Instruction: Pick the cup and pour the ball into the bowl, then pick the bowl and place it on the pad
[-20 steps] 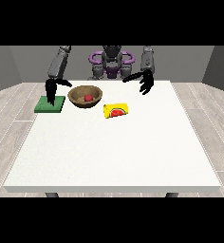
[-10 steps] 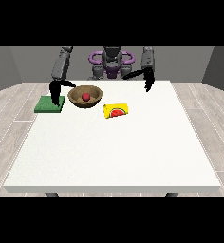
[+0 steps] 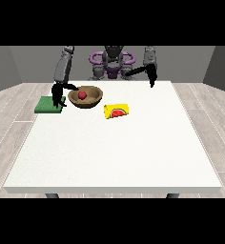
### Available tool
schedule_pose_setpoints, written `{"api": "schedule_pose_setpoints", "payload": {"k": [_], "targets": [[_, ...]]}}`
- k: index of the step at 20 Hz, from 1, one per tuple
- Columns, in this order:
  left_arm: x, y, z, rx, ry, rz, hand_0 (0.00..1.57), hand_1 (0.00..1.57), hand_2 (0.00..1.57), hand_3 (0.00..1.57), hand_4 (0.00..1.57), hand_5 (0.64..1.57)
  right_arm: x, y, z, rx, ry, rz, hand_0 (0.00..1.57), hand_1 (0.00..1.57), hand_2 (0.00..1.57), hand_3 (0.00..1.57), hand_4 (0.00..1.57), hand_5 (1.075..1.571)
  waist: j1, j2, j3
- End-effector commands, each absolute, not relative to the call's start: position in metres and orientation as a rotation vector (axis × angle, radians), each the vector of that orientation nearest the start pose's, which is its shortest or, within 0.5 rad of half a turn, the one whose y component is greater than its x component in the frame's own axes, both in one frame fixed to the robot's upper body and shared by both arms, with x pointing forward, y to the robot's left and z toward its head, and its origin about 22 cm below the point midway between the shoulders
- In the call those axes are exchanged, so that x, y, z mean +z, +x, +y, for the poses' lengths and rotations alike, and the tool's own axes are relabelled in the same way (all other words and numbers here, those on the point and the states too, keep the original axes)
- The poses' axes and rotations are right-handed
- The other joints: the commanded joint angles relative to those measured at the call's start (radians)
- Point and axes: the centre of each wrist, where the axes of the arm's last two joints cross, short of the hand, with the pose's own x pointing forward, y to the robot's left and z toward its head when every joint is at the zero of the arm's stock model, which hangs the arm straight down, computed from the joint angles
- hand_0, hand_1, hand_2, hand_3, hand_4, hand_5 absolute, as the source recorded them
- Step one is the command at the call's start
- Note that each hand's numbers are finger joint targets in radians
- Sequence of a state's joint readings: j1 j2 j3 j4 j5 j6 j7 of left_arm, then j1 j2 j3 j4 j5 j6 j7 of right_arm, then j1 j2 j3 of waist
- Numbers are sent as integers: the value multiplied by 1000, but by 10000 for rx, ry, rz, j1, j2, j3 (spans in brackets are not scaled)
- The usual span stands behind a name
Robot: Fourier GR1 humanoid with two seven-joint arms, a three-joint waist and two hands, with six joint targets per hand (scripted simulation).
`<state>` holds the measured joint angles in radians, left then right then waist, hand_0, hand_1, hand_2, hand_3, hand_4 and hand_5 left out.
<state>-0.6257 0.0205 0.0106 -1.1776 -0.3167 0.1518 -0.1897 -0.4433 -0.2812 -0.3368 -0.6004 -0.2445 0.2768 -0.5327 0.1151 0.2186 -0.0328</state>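
Standing across the table [image 3: 114,157] from the robot, an onlooker sees the hand at the view's left [image 3: 58,94] lowered at the near-left rim of the brown bowl [image 3: 88,96], its thumb and fingers spread toward that rim; whether they actually pinch it cannot be told. The position suits the second stage, lifting the bowl. The bowl stands upright on the table, just beside the green pad [image 3: 49,105], not on it. Inside the bowl lies the red ball [image 3: 82,95], so pouring appears complete. A yellow cup [image 3: 117,111] lies on its side near the bowl. The hand at the view's right [image 3: 151,78] hangs well apart, holding nothing; its finger posture is unclear.
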Motion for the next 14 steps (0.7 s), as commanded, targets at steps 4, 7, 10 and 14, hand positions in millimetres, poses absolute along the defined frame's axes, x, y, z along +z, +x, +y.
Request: {"api": "schedule_pose_setpoints", "payload": {"k": [4,7,10,14], "targets": [[84,378,171,-3576,2166,-19317,0,0,0,0,0,1563,-65,336,-310,-2757,1494,-15418,0,0,0,0,357,1545,228,-306,329],[40,367,193,-3122,2502,-18163,0,0,0,0,0,1563,-61,344,-281,-1976,1765,-14438,0,0,0,0,374,1551,-507,-1205,324],[64,370,208,-3520,2102,-18512,0,0,0,0,0,1564,-98,316,-264,-2608,1506,-14442,0,0,0,0,366,1547,-160,-950,332],[80,373,188,-3690,2112,-19653,0,0,0,0,0,1567,-99,312,-294,-1996,-676,-13164,1570,1570,1571,823,656,1570,429,-18,324]]}}
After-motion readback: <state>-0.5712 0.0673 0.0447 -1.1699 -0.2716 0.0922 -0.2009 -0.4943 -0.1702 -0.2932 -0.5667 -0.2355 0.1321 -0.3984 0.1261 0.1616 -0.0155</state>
